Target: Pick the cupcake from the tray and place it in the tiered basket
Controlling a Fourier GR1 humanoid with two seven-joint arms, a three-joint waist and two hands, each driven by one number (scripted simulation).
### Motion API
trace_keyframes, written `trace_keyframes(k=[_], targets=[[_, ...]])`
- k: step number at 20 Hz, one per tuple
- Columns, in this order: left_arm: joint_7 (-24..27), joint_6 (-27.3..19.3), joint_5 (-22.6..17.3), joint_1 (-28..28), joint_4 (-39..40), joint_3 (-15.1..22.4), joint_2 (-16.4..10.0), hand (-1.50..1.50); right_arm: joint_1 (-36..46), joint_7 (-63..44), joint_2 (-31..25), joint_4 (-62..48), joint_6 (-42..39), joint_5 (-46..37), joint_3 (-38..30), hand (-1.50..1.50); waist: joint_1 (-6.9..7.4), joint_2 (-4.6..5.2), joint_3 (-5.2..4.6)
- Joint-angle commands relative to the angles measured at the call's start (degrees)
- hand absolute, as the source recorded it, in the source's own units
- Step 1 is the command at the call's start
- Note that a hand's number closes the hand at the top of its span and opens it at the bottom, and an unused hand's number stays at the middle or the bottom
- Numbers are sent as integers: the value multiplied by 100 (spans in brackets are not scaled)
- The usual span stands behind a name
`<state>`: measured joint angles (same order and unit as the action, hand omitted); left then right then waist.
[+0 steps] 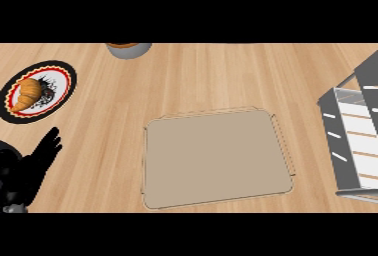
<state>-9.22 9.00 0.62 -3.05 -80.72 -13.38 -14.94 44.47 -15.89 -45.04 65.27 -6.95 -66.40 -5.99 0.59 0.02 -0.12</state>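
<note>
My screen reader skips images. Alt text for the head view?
A beige tray lies centrally, the grey tiered basket to its right. A croissant sits on a plate upper left; the left hand rests open at lower left.

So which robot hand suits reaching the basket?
Probably right: basket stands at the right edge; left robot hand rests open far left, across the tray. Right robot hand isn't in view.

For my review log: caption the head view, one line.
Tray mid-counter, no cupcake on it; tiered basket right, croissant on plate upper left, left hand resting open lower left.
</note>
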Motion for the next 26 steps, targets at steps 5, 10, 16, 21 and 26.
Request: trace_keyframes(k=[5,10,16,21,26], targets=[[104,-51,53,216,239,-45,16,0,354,-378,263,-990,-762,49,-195,150,5,12,9],[-36,-262,176,265,273,89,244,0,165,-672,174,-1645,-1338,137,-437,-150,-16,16,11],[-163,-223,212,206,14,116,195,0,77,-1042,381,-1447,-815,399,-943,-150,-30,1,14],[37,-148,179,91,42,39,151,0,228,-885,171,-943,-300,654,-1334,-150,-54,-6,14],[272,26,23,32,329,-149,41,0,227,-1414,181,-285,-58,1105,-2028,-150,-108,-25,9]])
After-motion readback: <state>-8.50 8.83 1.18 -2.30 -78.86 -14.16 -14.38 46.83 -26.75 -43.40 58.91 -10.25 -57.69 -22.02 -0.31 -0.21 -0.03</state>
